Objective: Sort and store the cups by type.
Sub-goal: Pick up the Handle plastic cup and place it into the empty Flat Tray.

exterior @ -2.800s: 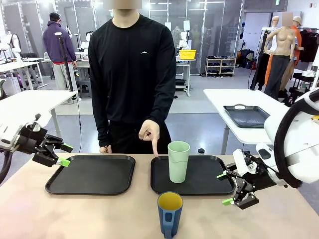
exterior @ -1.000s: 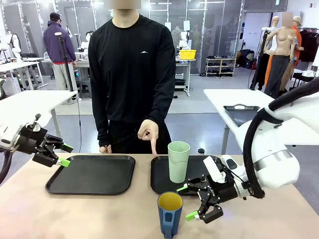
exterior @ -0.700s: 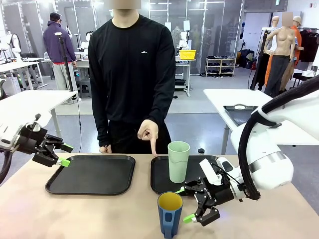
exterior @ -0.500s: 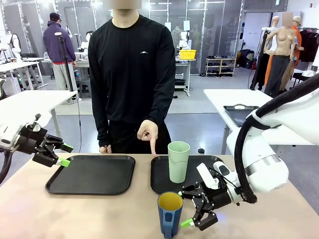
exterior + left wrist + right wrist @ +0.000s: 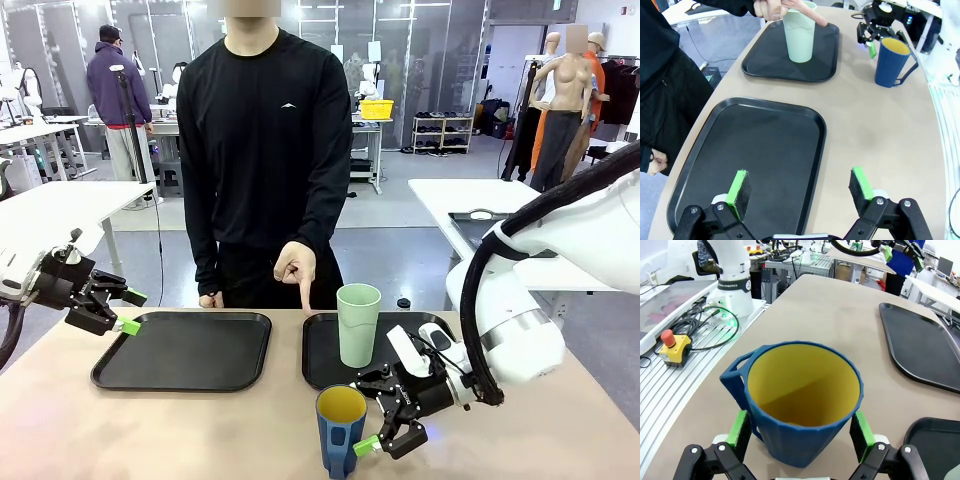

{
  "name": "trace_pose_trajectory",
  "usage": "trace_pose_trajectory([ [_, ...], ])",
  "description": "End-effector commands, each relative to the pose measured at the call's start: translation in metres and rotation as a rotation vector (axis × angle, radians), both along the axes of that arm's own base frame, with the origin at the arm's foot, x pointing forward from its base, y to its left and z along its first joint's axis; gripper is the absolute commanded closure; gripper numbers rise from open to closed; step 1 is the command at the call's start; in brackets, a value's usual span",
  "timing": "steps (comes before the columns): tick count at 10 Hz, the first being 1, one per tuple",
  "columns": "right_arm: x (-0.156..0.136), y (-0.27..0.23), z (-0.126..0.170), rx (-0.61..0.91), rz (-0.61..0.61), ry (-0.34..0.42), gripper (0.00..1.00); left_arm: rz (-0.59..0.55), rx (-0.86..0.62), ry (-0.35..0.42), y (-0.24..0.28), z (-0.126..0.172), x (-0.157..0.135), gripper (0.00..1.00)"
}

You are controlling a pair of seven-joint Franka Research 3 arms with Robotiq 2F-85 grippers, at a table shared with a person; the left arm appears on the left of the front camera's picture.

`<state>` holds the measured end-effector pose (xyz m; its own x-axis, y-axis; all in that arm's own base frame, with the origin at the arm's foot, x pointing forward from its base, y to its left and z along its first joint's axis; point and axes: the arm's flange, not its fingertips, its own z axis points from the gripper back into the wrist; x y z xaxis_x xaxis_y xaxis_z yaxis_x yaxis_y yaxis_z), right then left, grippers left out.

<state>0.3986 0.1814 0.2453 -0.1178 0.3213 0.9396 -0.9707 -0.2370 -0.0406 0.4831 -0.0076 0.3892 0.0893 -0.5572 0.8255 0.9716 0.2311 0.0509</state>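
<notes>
A dark blue mug (image 5: 340, 432) with a yellow inside stands on the bare table near the front edge. My right gripper (image 5: 361, 417) is open, low at the mug's right side. In the right wrist view the mug (image 5: 802, 405) sits between the green pads (image 5: 739, 427), with its handle toward the left pad. A tall mint-green tumbler (image 5: 358, 325) stands upright on the right black tray (image 5: 325, 365). My left gripper (image 5: 130, 312) hovers open and holding nothing over the left tray's (image 5: 180, 350) far left corner. In the left wrist view the tumbler (image 5: 800, 32) and mug (image 5: 892, 62) lie far off.
A person in black stands at the far side. One hand (image 5: 297, 268) points a finger down at the right tray's far left corner. Bare tabletop (image 5: 150, 430) lies in front of the left tray. A red stop button (image 5: 668, 338) and cables lie off the table edge.
My right gripper has slid left and lower, from beside the right tray to straddling the blue mug. It stays open. The left arm, cups and pointing hand have not moved.
</notes>
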Motion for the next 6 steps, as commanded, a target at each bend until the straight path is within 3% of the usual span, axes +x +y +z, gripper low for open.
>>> trace_pose_trajectory([
  [1, -0.003, 0.006, -0.024, 0.041, 0.003, -0.016, 0.0, -0.008, -0.024, -0.014, -0.001, -0.001, 0.0, 0.0],
  [6, -0.001, 0.018, -0.028, 0.068, 0.028, 0.0, 0.0, -0.008, -0.024, -0.014, -0.001, -0.001, 0.0, 0.0],
])
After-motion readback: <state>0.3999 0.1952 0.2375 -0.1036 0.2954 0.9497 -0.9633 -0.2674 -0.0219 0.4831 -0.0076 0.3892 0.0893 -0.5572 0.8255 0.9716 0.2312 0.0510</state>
